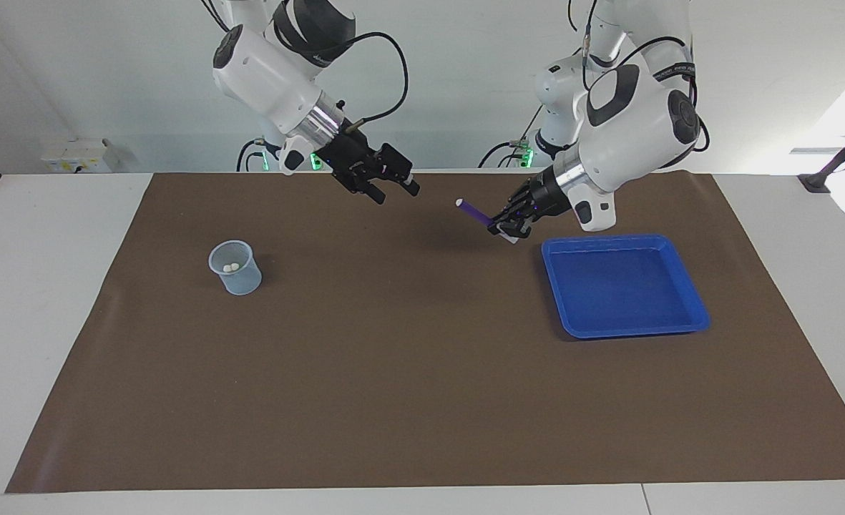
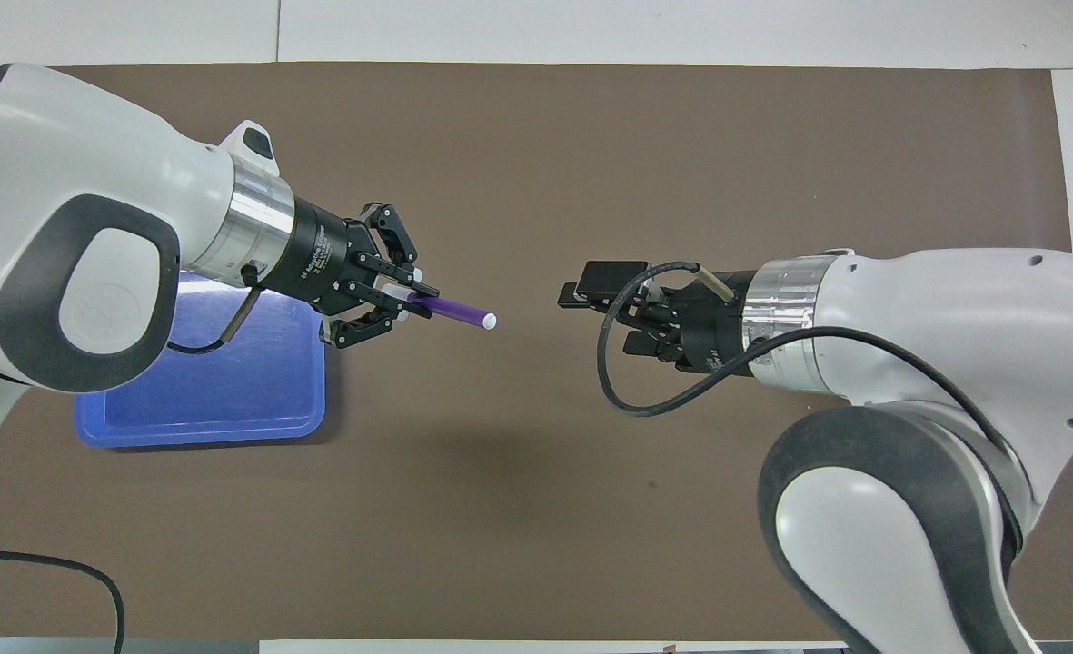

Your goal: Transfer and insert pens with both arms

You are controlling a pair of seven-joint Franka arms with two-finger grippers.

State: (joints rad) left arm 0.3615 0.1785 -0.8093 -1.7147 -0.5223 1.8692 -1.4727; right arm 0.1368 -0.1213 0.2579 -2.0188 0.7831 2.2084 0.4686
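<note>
My left gripper (image 1: pixel 504 227) (image 2: pixel 412 301) is shut on a purple pen (image 1: pixel 474 210) (image 2: pixel 455 312) and holds it in the air over the brown mat, just off the blue tray's (image 1: pixel 622 286) (image 2: pixel 227 404) edge. The pen lies nearly level, its free end pointing at my right gripper (image 1: pixel 395 192) (image 2: pixel 591 318). That gripper hangs open over the middle of the mat, a short gap from the pen's tip. A clear cup (image 1: pixel 236 268) stands toward the right arm's end, with two pale round things showing inside. The overhead view hides the cup under the right arm.
A brown mat (image 1: pixel 408 372) covers most of the white table. The blue tray holds nothing. The bases of my two white arms, with green lights (image 1: pixel 529 151), stand at the table's edge. A black cable (image 2: pixel 9 559) lies near the left arm's base.
</note>
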